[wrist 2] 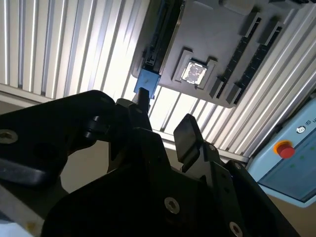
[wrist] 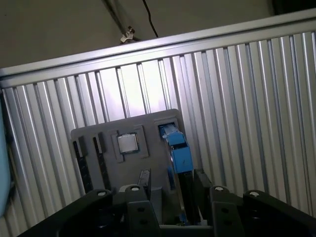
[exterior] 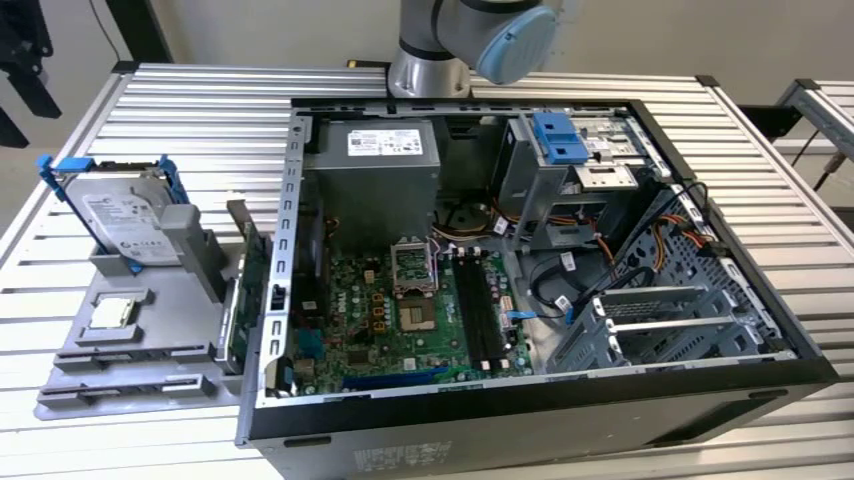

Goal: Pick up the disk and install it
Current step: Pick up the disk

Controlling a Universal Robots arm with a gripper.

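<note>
The disk (exterior: 127, 222), silver-grey with a white label and a blue bracket, stands tilted in a grey fixture (exterior: 147, 340) at the exterior view's left, beside the open computer case (exterior: 534, 260). In both wrist views I look down on it edge-on from well above, its blue bracket end (wrist 2: 147, 81) (wrist: 178, 153) showing. My gripper (wrist 2: 164, 118) hangs high over the fixture, open, with nothing between its dark fingers (wrist 2: 187, 132). The arm's base (exterior: 441, 45) stands behind the case.
A small square CPU chip (exterior: 114, 312) (wrist 2: 193, 72) (wrist: 127, 143) lies in the fixture near the disk. A blue-fronted drive cage (exterior: 567, 150) sits inside the case. The table is ribbed metal (exterior: 160, 110). A red stop button (wrist 2: 284, 148) is off the table's edge.
</note>
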